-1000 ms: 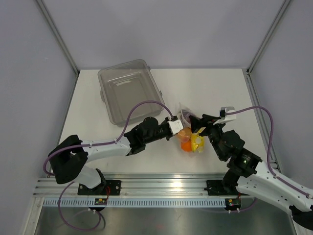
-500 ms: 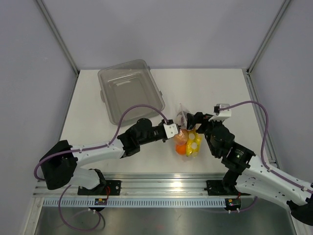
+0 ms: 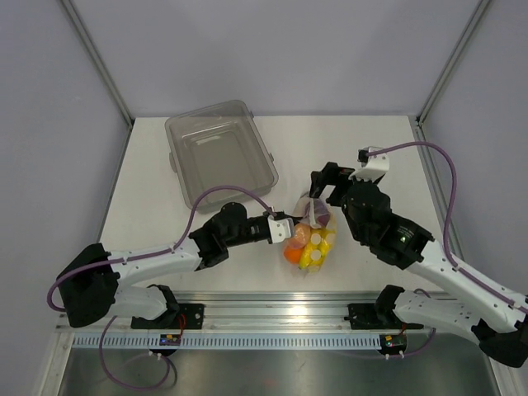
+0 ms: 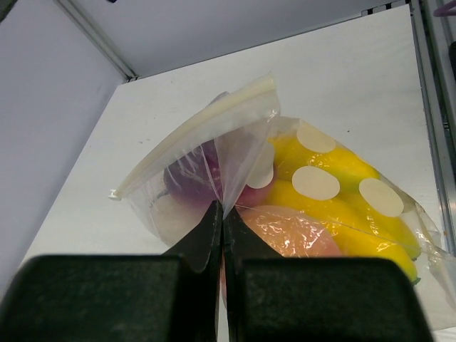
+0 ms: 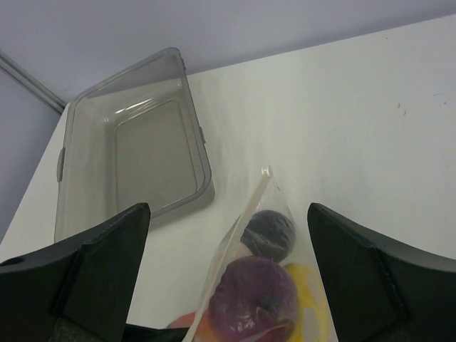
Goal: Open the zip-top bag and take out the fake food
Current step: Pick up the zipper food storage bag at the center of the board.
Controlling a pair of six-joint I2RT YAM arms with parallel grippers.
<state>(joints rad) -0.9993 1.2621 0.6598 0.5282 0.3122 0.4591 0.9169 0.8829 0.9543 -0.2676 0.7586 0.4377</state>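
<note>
The clear zip-top bag (image 3: 310,235) hangs from my left gripper above the table near the front middle, its zip strip (image 4: 199,134) shut. Inside show a yellow banana bunch (image 4: 342,196), a peach (image 4: 288,231), an orange (image 3: 293,254), a dark red apple (image 5: 260,292) and a dark round piece (image 5: 269,233). My left gripper (image 4: 222,214) is shut on a fold of the bag's film, at the bag's left side in the top view (image 3: 289,229). My right gripper (image 5: 228,285) is open and empty, its fingers wide on either side above the bag, also seen from above (image 3: 323,183).
A rigid clear-grey tub (image 3: 218,153) sits empty at the back left, also in the right wrist view (image 5: 135,153). Grey walls enclose the table on three sides. The aluminium rail (image 3: 264,318) runs along the near edge.
My left gripper has drawn back toward the near left, carrying the bag with it. My right gripper has opened wider and pulled up and back.
</note>
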